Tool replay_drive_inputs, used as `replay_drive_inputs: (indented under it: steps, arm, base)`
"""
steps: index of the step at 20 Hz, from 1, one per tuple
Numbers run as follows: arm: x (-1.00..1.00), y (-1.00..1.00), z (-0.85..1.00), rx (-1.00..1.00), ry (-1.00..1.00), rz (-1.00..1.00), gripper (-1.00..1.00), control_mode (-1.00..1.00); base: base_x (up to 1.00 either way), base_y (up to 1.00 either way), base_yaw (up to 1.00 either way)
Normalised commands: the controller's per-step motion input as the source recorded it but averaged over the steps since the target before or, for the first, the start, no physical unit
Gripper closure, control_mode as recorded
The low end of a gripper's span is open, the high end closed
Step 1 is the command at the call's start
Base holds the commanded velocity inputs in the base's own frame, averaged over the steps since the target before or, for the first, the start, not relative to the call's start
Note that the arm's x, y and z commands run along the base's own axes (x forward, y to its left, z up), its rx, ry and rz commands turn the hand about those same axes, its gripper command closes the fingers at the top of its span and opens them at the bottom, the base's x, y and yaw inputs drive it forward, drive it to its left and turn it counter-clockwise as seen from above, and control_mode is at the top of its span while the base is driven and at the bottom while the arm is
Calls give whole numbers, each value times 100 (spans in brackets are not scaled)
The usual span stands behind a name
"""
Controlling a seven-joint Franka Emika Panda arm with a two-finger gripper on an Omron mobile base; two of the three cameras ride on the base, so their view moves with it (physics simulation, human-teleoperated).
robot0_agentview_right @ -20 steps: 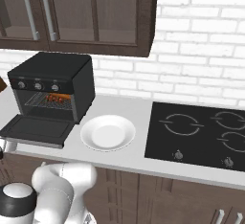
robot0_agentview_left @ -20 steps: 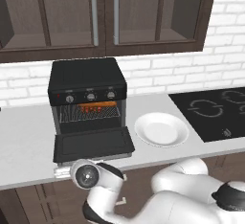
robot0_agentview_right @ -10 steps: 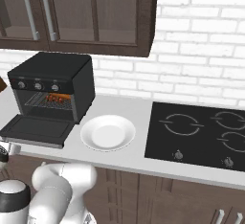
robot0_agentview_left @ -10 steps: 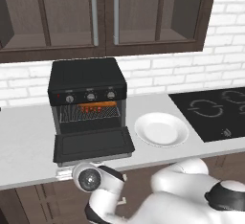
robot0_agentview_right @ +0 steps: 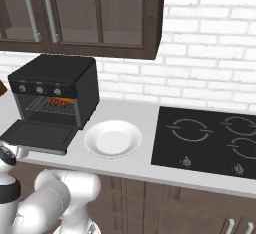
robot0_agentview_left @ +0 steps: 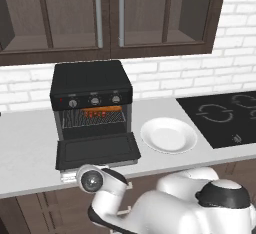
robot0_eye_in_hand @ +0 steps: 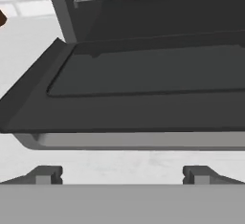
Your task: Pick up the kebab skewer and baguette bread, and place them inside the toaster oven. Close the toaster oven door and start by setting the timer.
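Observation:
The black toaster oven (robot0_agentview_left: 92, 85) stands on the counter with its door (robot0_agentview_left: 97, 150) dropped flat open. On the wire rack inside lie the orange-brown baguette bread (robot0_agentview_left: 109, 110) and the dark red kebab skewer (robot0_agentview_right: 56, 103), close together and hard to tell apart. My gripper (robot0_eye_in_hand: 122, 175) is open and empty, low in front of the door. Its two fingertips (robot0_eye_in_hand: 45, 174) sit just under and short of the door's grey front edge (robot0_eye_in_hand: 139, 140). In the left base view my wrist (robot0_agentview_left: 91, 180) hangs at the counter's front edge, below the door.
A white plate (robot0_agentview_left: 169, 134) with nothing on it sits right of the oven door. A black cooktop (robot0_agentview_right: 210, 140) fills the counter's right side. Dark wall cabinets (robot0_agentview_left: 107, 13) hang above the oven. Bare grey counter (robot0_agentview_left: 25, 148) lies left of the door.
My wrist has shifted slightly under the door's front edge. The oven, its open door and the plate have not moved, and the gripper stays open.

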Motion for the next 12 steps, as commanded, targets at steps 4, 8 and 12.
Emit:
replay_drive_inputs:
  steps: [4, 8, 12]
  arm:
    - [30, 0, -20, -2, 0, -5, -100, -100]
    - [13, 0, -26, 0, 0, -1, -100, -100]
    - [-1, 0, -37, 0, 1, 0, -100, -100]
  base:
    - [0, 0, 0]
    - [0, 0, 0]
    - [0, 0, 0]
